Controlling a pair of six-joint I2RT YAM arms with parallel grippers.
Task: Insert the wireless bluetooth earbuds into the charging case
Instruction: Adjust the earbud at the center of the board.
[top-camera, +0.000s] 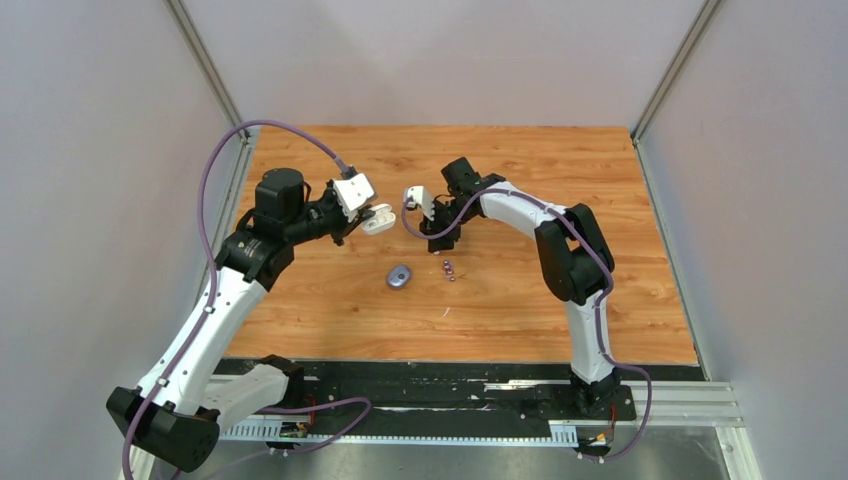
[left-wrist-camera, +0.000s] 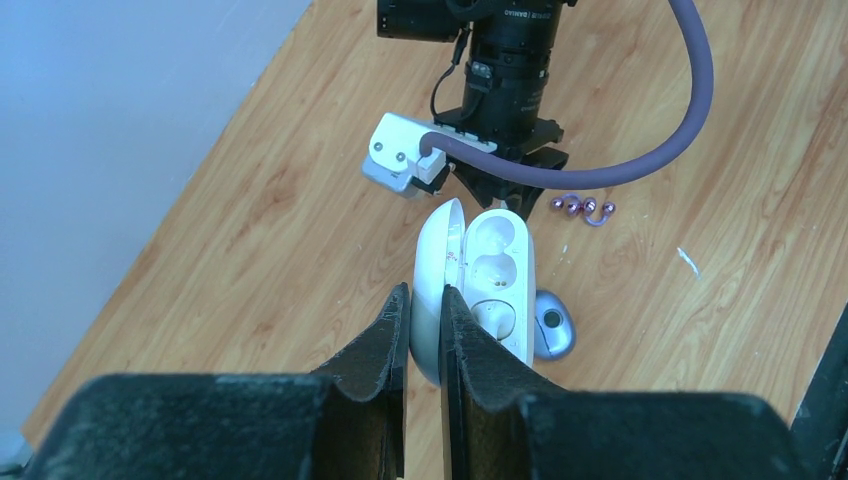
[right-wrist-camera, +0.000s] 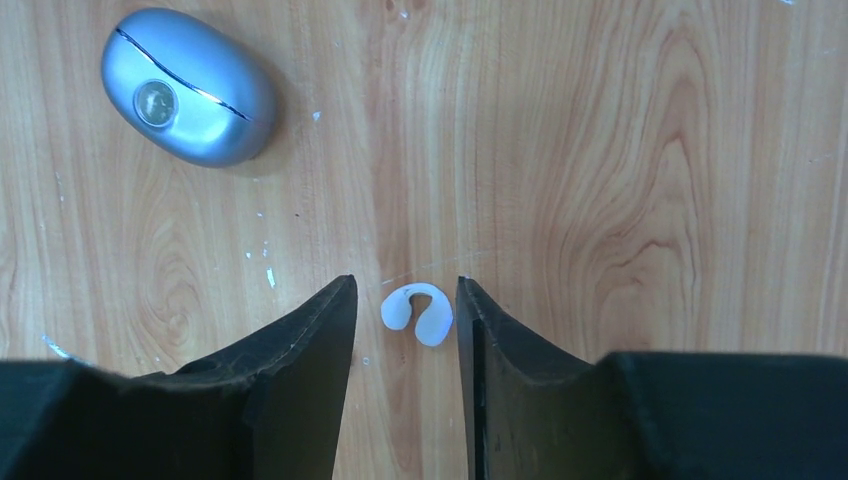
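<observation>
My left gripper (top-camera: 370, 214) is shut on the lid of an open white charging case (left-wrist-camera: 492, 262) and holds it above the table, its two moulded wells facing the camera. The lower well seems to hold a white bud; the upper one looks empty. My right gripper (right-wrist-camera: 403, 290) is open and low over the table, its fingers either side of a white C-shaped earbud (right-wrist-camera: 418, 312) without touching it. In the top view this gripper (top-camera: 441, 242) hides most of that bud. Two dark purple earbuds (top-camera: 449, 268) lie together on the wood and also show in the left wrist view (left-wrist-camera: 582, 207).
A closed silvery-purple oval case (top-camera: 399, 276) lies on the wooden table (top-camera: 560, 300) just left of the purple buds; it also shows in the right wrist view (right-wrist-camera: 188, 86) and just right of the white case in the left wrist view (left-wrist-camera: 553, 326). Grey walls stand on three sides.
</observation>
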